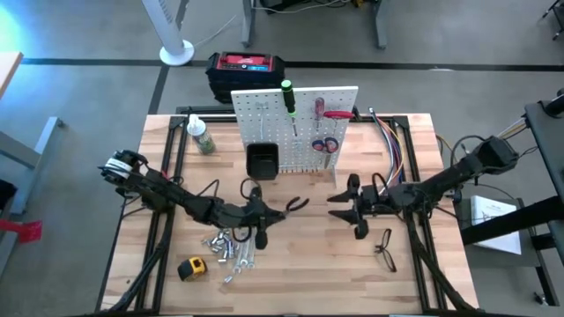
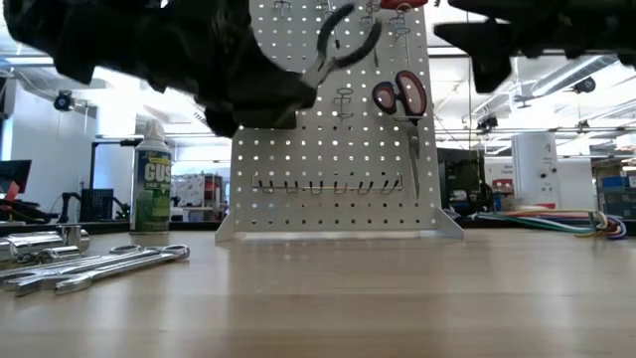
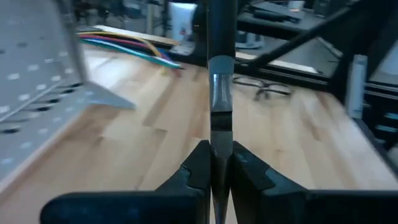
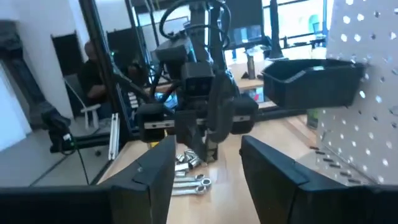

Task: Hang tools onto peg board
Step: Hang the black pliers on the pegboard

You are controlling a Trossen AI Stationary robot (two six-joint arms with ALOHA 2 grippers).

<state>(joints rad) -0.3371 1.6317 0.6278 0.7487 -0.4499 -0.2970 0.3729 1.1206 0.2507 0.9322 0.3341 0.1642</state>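
L gripper (image 1: 256, 214) sits mid-table in front of the peg board (image 1: 295, 123), fingers clamped narrow on a black-handled tool (image 1: 296, 204), prob pliers; in the low view its silver jaws and dark handles show lifted off the table in front of the board. R gripper (image 1: 345, 208) hovers just beside it to the right, fingers spread apart w/ nothing between them, facing the L gripper. Looks like a handoff or regrip stage; tool not yet on the board. Risks, my read: L grip is on a thin part of the tool, so it could pivot or slip if the R gripper nudges it; the two grippers are close, so a misjudged approach means a knock. Hanging it needs a free hook, and the board already carries a green screwdriver (image 1: 288, 97), a red screwdriver (image 1: 328, 113) and red-handled scissors (image 1: 324, 143), plus the black bin (image 1: 263, 159) low on the front, so a swing toward the board could snag those or rock the panel. Around: wrenches (image 1: 231, 248) in a loose pile near the front edge, yellow tape measure (image 1: 192, 268) beside them, glasses (image 1: 385, 248) front right under the R arm, green-labelled bottle (image 1: 202, 136) left of the board, coloured cables (image 1: 393, 141) right of it, red-and-black box (image 1: 246, 72) behind. Glasses and cables lie near the R arm's path.
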